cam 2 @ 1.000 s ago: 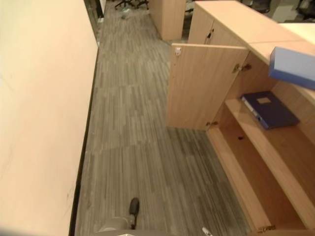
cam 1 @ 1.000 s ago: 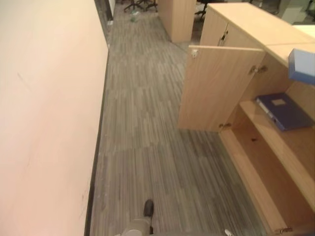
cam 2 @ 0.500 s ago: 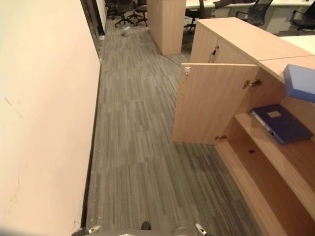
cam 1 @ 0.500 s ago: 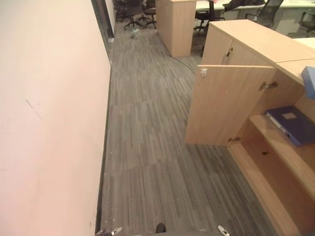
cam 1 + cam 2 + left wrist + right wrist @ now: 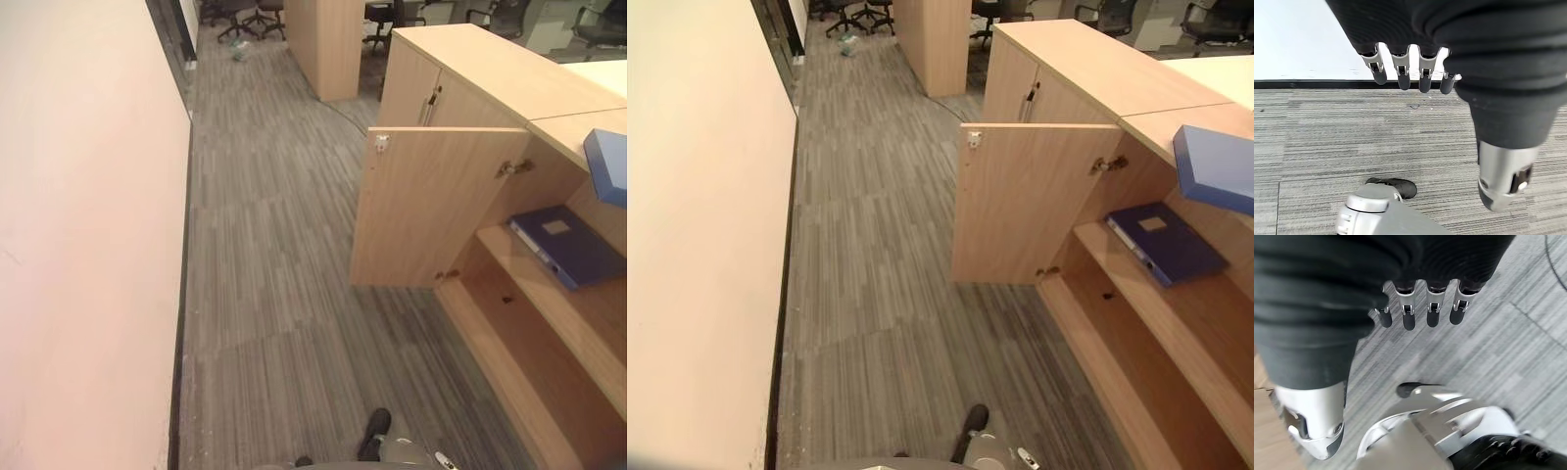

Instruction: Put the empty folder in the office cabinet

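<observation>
Currently: left hand (image 5: 1410, 73) and right hand (image 5: 1420, 308) hang with fingers loosely straight, holding nothing, above the carpet. Dark blue folder (image 5: 1166, 243) lies flat on the open cabinet's (image 5: 431, 206) shelf; a lighter one (image 5: 1215, 181) sits above. You should expect light, stiff, smooth board; grip it by the spine.

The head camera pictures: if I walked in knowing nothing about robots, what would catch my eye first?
Probably the open cabinet door on the right, swung out over the grey carpet, with a dark blue folder lying flat on the upper shelf behind it. A lighter blue folder sits on the cabinet's top edge above. Both hands, left hand and right hand, hang open over the floor.
</observation>
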Controlling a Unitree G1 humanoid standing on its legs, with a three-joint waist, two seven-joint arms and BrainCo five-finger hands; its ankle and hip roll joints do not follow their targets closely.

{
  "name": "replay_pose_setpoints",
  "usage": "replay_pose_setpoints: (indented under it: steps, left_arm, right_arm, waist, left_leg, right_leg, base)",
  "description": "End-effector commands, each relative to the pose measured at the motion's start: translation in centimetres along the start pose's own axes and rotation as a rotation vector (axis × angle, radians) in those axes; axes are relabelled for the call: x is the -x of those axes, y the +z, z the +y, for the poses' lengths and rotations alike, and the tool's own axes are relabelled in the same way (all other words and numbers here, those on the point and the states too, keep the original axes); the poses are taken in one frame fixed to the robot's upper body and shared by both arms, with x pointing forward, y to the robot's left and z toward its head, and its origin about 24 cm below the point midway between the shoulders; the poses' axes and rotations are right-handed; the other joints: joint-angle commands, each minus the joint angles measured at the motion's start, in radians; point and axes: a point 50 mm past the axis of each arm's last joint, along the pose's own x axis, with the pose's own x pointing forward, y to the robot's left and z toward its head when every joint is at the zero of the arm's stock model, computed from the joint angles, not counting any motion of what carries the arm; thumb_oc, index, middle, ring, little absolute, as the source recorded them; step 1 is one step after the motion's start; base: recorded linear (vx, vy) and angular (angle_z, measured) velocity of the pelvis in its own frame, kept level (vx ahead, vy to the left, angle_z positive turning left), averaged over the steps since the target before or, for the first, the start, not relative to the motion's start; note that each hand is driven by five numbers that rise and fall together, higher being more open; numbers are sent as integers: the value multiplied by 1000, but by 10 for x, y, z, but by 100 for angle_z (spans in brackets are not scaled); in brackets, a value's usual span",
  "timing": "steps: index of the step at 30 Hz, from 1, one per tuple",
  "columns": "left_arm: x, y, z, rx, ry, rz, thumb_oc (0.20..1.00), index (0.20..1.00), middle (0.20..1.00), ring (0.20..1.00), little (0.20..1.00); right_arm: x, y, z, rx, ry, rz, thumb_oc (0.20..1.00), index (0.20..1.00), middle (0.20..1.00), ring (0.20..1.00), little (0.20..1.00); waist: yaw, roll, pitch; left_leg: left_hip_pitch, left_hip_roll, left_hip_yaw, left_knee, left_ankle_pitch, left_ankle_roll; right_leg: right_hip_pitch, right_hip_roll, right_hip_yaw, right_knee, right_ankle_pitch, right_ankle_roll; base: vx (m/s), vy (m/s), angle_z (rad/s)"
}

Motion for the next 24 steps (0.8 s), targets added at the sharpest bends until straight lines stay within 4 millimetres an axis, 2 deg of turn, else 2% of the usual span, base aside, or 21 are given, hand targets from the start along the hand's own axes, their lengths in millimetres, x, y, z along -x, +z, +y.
replay_pose_setpoints:
  steps: [1, 2, 3, 4, 6, 8, 9, 10, 11, 14, 15, 16, 17, 18, 19, 20, 21, 22, 24]
  left_arm:
    - [-2, 26, -8, -16, -17, -60, 1000, 1000, 1000, 1000, 1000]
    - [-2, 26, -8, -16, -17, -60, 1000, 1000, 1000, 1000, 1000]
    - [-3, 33, -10, -24, -22, -78, 1000, 1000, 1000, 1000, 1000]
    - [-3, 33, -10, -24, -22, -78, 1000, 1000, 1000, 1000, 1000]
    - [-3, 45, -13, -30, -29, -119, 1000, 1000, 1000, 1000, 1000]
    - [-2, 56, -16, -33, -31, -153, 1000, 1000, 1000, 1000, 1000]
    - [-2, 56, -16, -33, -31, -154, 1000, 1000, 1000, 1000, 1000]
    - [-2, 59, -17, -33, -33, -166, 1000, 1000, 1000, 1000, 1000]
    - [-2, 60, -18, -34, -32, -174, 1000, 1000, 1000, 1000, 1000]
    - [-2, 61, -17, -25, -32, -183, 1000, 1000, 1000, 1000, 1000]
    - [-2, 61, -17, -25, -32, -183, 1000, 1000, 1000, 1000, 1000]
    - [-2, 63, -17, -24, -31, -187, 1000, 1000, 1000, 1000, 1000]
    - [-2, 64, -16, -17, -29, -192, 1000, 1000, 1000, 1000, 1000]
    - [-2, 66, -15, -14, -24, -199, 1000, 1000, 1000, 1000, 1000]
    - [-2, 65, -17, -15, -32, -194, 1000, 1000, 1000, 1000, 1000]
    - [-2, 65, -17, -15, -32, -194, 1000, 1000, 1000, 1000, 1000]
    - [-2, 61, -19, -21, -41, -179, 1000, 1000, 1000, 1000, 1000]
    - [-2, 58, -20, -23, -44, -166, 1000, 1000, 1000, 1000, 1000]
    - [-2, 55, -21, -54, -53, -155, 1000, 1000, 1000, 1000, 1000]
  right_arm:
    - [-1, 11, 2, -17, -4, -30, 1000, 1000, 1000, 1000, 1000]
    - [-1, 11, 1, -17, -4, -31, 1000, 1000, 1000, 1000, 1000]
    - [0, 11, 0, -42, -12, -32, 1000, 1000, 1000, 1000, 1000]
    - [0, 11, 0, -42, -12, -32, 1000, 1000, 1000, 1000, 1000]
    - [0, 12, -4, -64, -28, -35, 1000, 1000, 1000, 1000, 1000]
    - [0, 13, -7, -70, -40, -35, 1000, 1000, 1000, 1000, 1000]
    - [0, 13, -7, -70, -40, -35, 1000, 1000, 1000, 1000, 1000]
    - [0, 14, -10, -74, -49, -37, 1000, 1000, 1000, 1000, 1000]
    - [0, 15, -14, -72, -61, -40, 1000, 1000, 1000, 1000, 1000]
    - [1, 14, -17, -50, -74, -38, 1000, 1000, 1000, 1000, 1000]
    - [1, 14, -17, -50, -74, -38, 1000, 1000, 1000, 1000, 1000]
    - [1, 14, -18, -42, -75, -37, 1000, 1000, 1000, 1000, 1000]
    - [1, 15, -18, -35, -77, -40, 1000, 1000, 1000, 1000, 1000]
    - [1, 17, -19, -9, -78, -49, 1000, 1000, 1000, 1000, 1000]
    - [1, 18, -20, 16, -79, -54, 1000, 1000, 1000, 1000, 1000]
    - [1, 18, -20, 16, -79, -54, 1000, 1000, 1000, 1000, 1000]
    - [1, 19, -20, 30, -74, -55, 1000, 1000, 1000, 1000, 1000]
    - [1, 18, -21, 32, -74, -54, 1000, 1000, 1000, 1000, 1000]
    - [1, 16, -21, 33, -68, -44, 1000, 1000, 1000, 1000, 1000]
  waist:
    - [-10, 5, 10]
    - [-10, 6, 10]
    - [-21, -3, 10]
    - [-21, -3, 10]
    - [-34, -19, 26]
    - [-34, -29, 45]
    - [-34, -28, 45]
    - [-32, -32, 53]
    - [-25, -47, 60]
    - [-3, -70, 65]
    - [-2, -71, 65]
    - [6, -82, 66]
    - [17, -76, 67]
    - [37, -56, 65]
    - [43, -38, 61]
    - [44, -39, 63]
    - [43, -19, 52]
    - [42, -8, 42]
    - [33, -4, 20]
  left_leg:
    - [9, 22, 42, 49, -112, -26]
    - [8, 23, 43, 52, -114, -27]
    - [-16, 59, 67, 150, -149, -48]
    - [-16, 59, 67, 151, -149, -48]
    - [-91, 112, 104, 389, -109, -81]
    - [-160, 134, 100, 583, -53, -83]
    - [-163, 137, 98, 589, -55, -84]
    - [-196, 144, 94, 656, -24, -81]
    - [-270, 142, 86, 691, -16, -60]
    - [-344, 119, 42, 572, -38, -43]
    - [-342, 118, 44, 569, -37, -42]
    - [-369, 101, 23, 500, -2, -38]
    - [-382, 85, -33, 402, 33, -51]
    - [-393, 59, -189, 225, 123, -83]
    - [-396, 45, -299, 156, 144, -97]
    - [-392, 45, -298, 153, 144, -97]
    - [-371, 35, -360, 107, 147, -103]
    - [-340, 41, -373, 86, 158, -108]
    - [-306, 30, -368, 91, 143, -100]
  right_leg:
    - [48, 30, 50, -41, -37, 27]
    - [48, 30, 50, -41, -38, 26]
    - [62, 43, 61, -33, -66, 12]
    - [62, 43, 61, -33, -66, 12]
    - [107, 72, 82, -32, -104, -29]
    - [141, 96, 99, -33, -131, -64]
    - [140, 98, 98, -33, -132, -65]
    - [154, 105, 107, -34, -143, -76]
    - [174, 100, 138, -39, -154, -83]
    - [203, 88, 193, -59, -153, -66]
    - [203, 87, 194, -59, -153, -66]
    - [201, 76, 203, -67, -140, -65]
    - [213, 82, 227, -72, -145, -62]
    - [233, 102, 278, -72, -159, -61]
    - [240, 109, 322, -65, -173, -59]
    - [242, 109, 322, -65, -174, -59]
    - [239, 118, 361, -61, -180, -50]
    - [241, 121, 376, -61, -182, -47]
    - [241, 102, 407, -67, -175, -35]
  base:
    - [164, -109, -1]
    - [224, -187, -8]
    - [145, -132, -9]
    - [262, -256, -10]
    - [198, -236, -7]
    - [112, -164, -18]
    - [58, -98, -58]
    - [119, -72, -80]
    - [175, -65, -54]
    - [131, 37, -46]
    - [46, 54, -77]
    - [63, 73, -70]
    - [220, 164, -66]
    - [363, 224, -101]
    - [299, 181, -115]
    - [228, 185, -119]
    - [160, 169, -74]
    - [241, 269, -80]
    - [217, 248, -100]
